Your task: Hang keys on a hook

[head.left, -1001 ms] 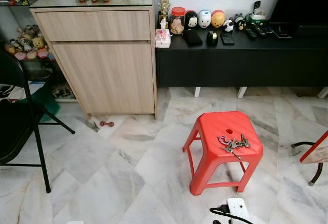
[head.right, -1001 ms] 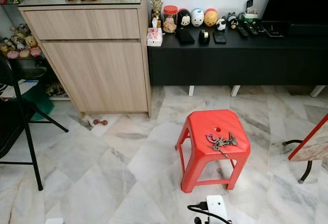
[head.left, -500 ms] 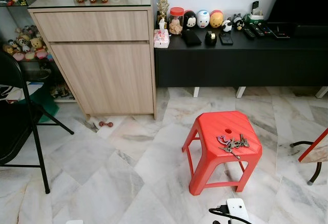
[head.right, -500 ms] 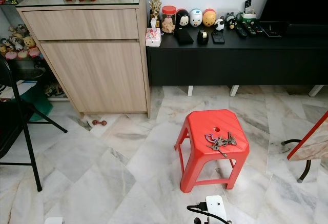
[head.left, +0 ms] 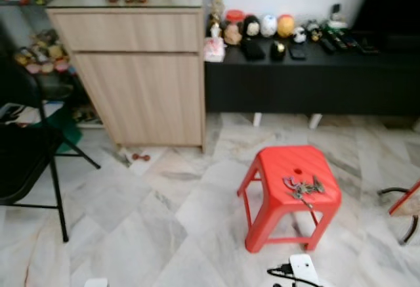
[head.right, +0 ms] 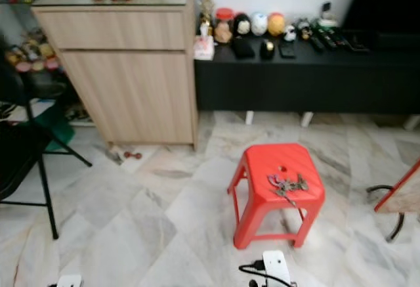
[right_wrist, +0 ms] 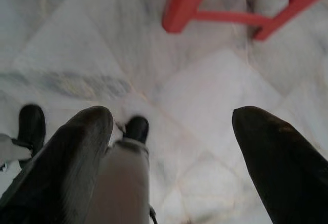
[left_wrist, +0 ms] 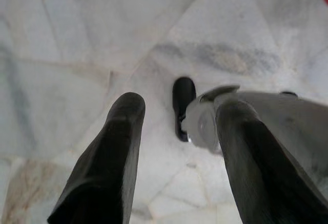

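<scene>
Keys (head.left: 302,186) sit loose on the red plastic stool (head.left: 275,169), toward its front edge near the centre hole, within easy reach. Left gripper (left_wrist: 174,147) and right gripper (right_wrist: 169,147) both hang spread and empty over the marble floor (head.left: 144,221), idle while approaching. No hook spotted.

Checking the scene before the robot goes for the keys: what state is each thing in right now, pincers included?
keys: lying in a loose bunch on the stool seat, not hung
red stool: upright on the marble floor
cabinet: drawer and door shut
black folding chair: unfolded, standing
left pincer: open, holding nothing, aimed at the floor
right pincer: open, holding nothing, over the floor by the stool legs
</scene>
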You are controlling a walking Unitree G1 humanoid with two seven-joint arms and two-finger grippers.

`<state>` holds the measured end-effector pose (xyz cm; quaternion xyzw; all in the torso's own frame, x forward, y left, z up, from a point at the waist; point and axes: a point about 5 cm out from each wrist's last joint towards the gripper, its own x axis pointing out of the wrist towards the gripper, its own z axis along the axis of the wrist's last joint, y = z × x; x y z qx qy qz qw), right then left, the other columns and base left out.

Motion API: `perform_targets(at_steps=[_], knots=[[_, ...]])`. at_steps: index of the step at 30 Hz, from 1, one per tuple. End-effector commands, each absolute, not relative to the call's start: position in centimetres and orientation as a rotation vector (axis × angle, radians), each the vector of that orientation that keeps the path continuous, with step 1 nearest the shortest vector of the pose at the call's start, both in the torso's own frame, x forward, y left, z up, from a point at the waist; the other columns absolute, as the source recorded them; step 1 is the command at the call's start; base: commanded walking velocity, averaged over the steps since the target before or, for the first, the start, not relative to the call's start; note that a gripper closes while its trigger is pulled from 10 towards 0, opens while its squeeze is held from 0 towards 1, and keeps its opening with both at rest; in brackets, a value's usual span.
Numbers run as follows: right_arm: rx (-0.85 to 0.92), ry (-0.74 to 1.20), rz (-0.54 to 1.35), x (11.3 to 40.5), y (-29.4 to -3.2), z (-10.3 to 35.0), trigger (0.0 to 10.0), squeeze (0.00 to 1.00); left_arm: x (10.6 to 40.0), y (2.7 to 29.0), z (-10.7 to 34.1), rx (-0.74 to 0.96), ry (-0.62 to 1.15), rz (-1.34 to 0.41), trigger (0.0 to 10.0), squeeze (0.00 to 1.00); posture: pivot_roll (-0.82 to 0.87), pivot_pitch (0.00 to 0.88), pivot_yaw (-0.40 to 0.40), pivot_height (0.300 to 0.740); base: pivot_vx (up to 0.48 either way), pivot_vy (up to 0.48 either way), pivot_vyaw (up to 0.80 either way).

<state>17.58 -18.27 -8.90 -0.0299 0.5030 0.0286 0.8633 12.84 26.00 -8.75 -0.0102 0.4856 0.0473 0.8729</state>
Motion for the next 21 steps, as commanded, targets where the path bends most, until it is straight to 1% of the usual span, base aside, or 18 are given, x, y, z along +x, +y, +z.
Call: perform_targets(at_steps=[1, 11, 21], knots=[[-0.053, 1.052, 0.05, 17.55, -18.35, -8.9, 10.0, 0.0, 12.81, 25.99, -8.76, -0.036, 1.012, 0.108, 10.0, 0.0, 0.08, 0.033, -0.031, 0.74, 0.255, 0.0, 0.0], [-0.042, 1.043, 0.038, 17.53, -18.37, -8.9, 10.0, 0.0, 12.8, 25.92, -8.78, -0.039, 1.012, 0.102, 10.0, 0.0, 0.08, 0.016, -0.032, 0.74, 0.27, 0.0, 0.0], [-0.026, 1.027, -0.034, 17.48, -18.6, -8.9, 10.0, 0.0, 12.84, 25.85, -8.78, -0.037, 1.012, 0.095, 10.0, 0.0, 0.08, 0.01, -0.034, 0.74, 0.276, 0.0, 0.0]])
